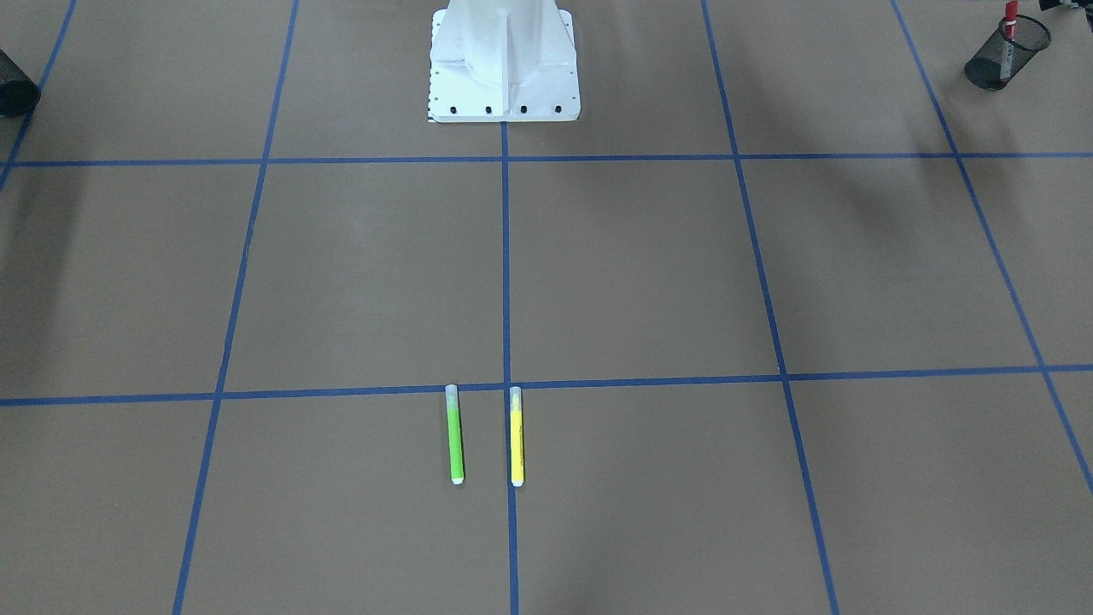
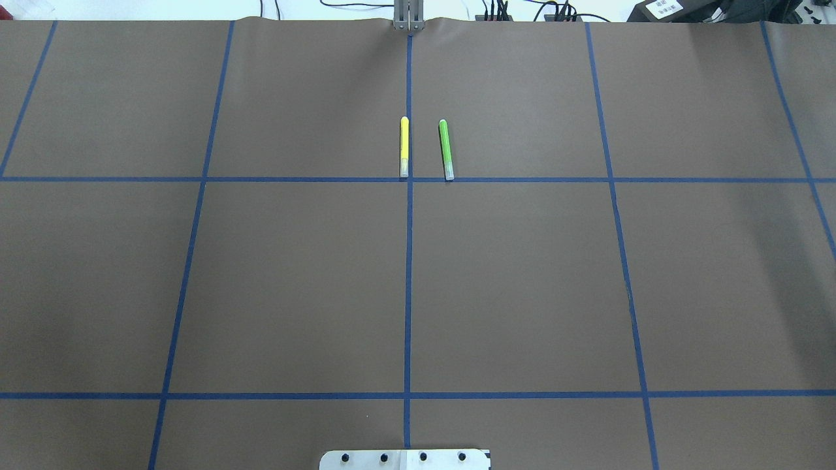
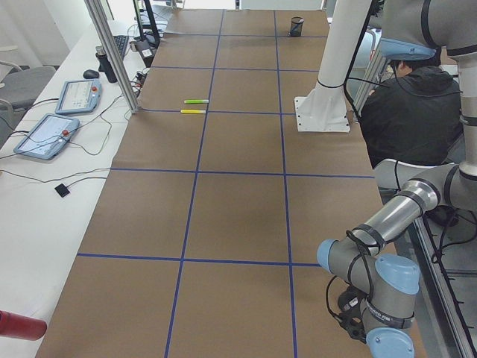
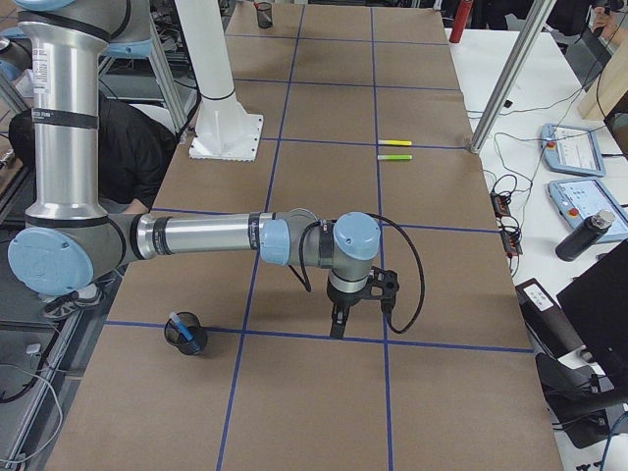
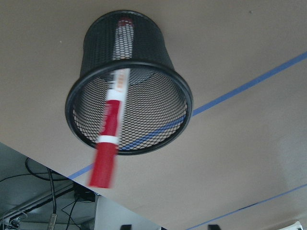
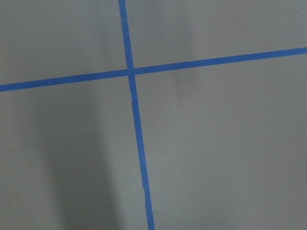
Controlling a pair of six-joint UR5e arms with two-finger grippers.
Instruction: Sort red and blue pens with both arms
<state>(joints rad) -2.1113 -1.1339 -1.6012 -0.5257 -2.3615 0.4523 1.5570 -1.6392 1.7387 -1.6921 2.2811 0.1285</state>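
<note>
The red pen point(image 5: 111, 129) stands slanted in a black mesh cup point(image 5: 184, 96), its red cap end blurred and sticking out over the rim. In the front-facing view the same red pen point(image 1: 1010, 15) pokes out of that cup point(image 1: 1008, 53) at the far top right. My left gripper point(image 5: 169, 227) is apart from the cup, open, with only its fingertips showing at the wrist view's bottom edge. The blue pen point(image 4: 182, 329) leans in a second black cup point(image 4: 169, 334). My right gripper point(image 4: 339, 319) points down at the table a short way from that cup; it is open.
A green marker point(image 2: 446, 149) and a yellow marker point(image 2: 404, 147) lie side by side near the table's middle line. The white robot pedestal point(image 1: 504, 68) stands at mid table edge. A person point(image 3: 410, 112) sits behind it. Tablets and cables lie along the far side.
</note>
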